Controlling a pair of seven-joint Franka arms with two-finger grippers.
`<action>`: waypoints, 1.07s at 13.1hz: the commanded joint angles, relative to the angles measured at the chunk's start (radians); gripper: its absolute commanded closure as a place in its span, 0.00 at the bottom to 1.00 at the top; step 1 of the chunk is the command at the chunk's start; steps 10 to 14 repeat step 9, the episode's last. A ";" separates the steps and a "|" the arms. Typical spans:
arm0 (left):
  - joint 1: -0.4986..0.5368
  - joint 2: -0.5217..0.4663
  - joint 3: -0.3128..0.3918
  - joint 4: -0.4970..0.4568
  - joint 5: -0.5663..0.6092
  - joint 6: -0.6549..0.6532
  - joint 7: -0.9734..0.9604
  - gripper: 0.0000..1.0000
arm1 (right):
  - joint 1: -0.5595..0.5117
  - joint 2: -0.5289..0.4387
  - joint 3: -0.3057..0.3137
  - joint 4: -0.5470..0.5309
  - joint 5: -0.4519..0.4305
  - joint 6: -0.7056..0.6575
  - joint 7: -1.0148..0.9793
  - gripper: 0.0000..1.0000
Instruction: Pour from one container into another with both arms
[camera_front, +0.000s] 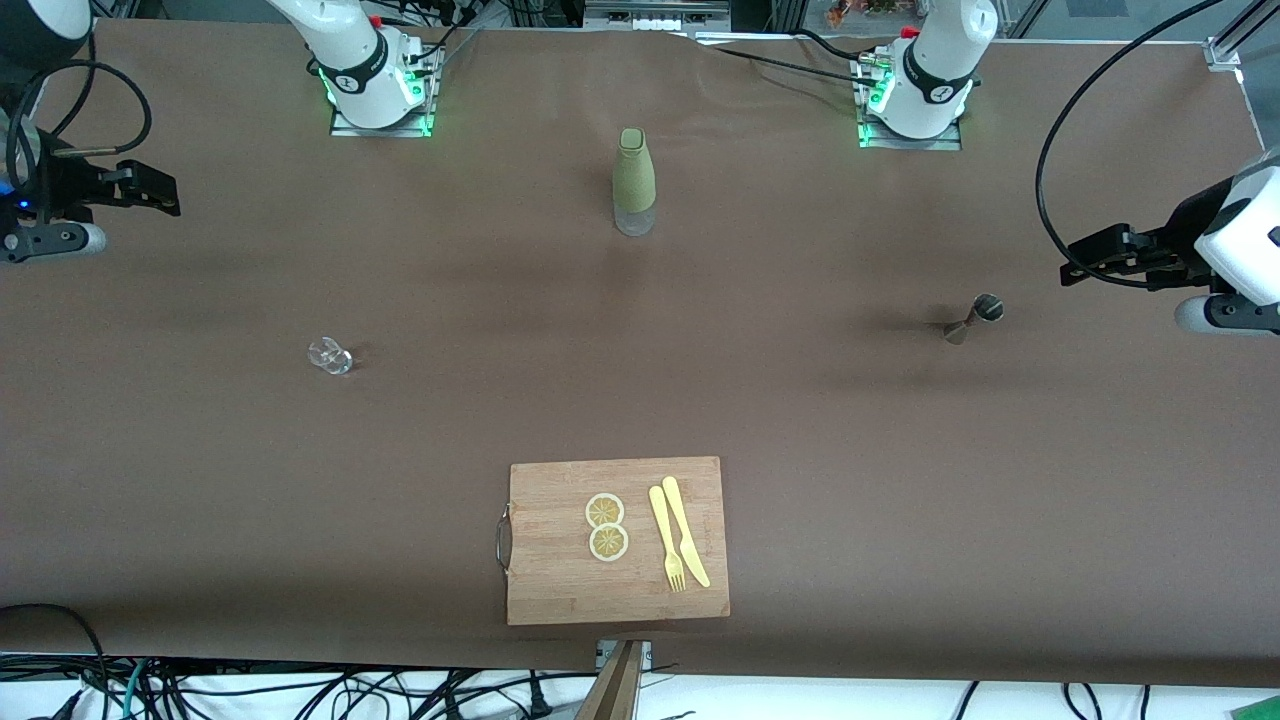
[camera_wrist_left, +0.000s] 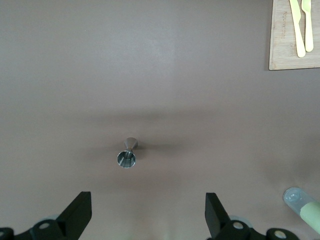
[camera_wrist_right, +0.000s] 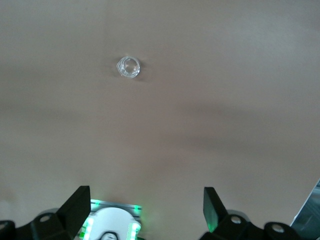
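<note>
A steel jigger (camera_front: 975, 318) stands toward the left arm's end of the table; in the left wrist view the jigger (camera_wrist_left: 128, 154) shows its open cup. A small clear glass (camera_front: 330, 356) sits toward the right arm's end, and the glass (camera_wrist_right: 128, 66) appears from above in the right wrist view. A green-sleeved bottle (camera_front: 634, 182) stands upright between the two bases. My left gripper (camera_front: 1088, 262) hangs open in the air near the jigger, holding nothing (camera_wrist_left: 148, 215). My right gripper (camera_front: 160, 190) is open and empty too (camera_wrist_right: 146, 212), raised at its end of the table.
A wooden cutting board (camera_front: 560, 590) lies nearer the front camera, carrying two lemon slices (camera_front: 606, 526) and a yellow fork and knife (camera_front: 678, 538). The board's corner (camera_wrist_left: 282, 50) and the bottle (camera_wrist_left: 305, 207) show in the left wrist view. The right arm's base (camera_wrist_right: 112, 222) shows under its gripper.
</note>
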 joint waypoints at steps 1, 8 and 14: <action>0.005 0.024 -0.003 0.049 -0.012 -0.017 -0.008 0.00 | -0.015 -0.036 -0.092 0.006 0.107 0.034 0.028 0.00; 0.005 0.024 -0.003 0.049 -0.014 -0.017 -0.008 0.00 | -0.007 0.017 -0.094 0.057 0.117 0.102 -0.018 0.00; 0.005 0.024 -0.003 0.049 -0.014 -0.017 -0.008 0.00 | -0.002 0.022 -0.083 0.062 0.115 0.104 -0.018 0.00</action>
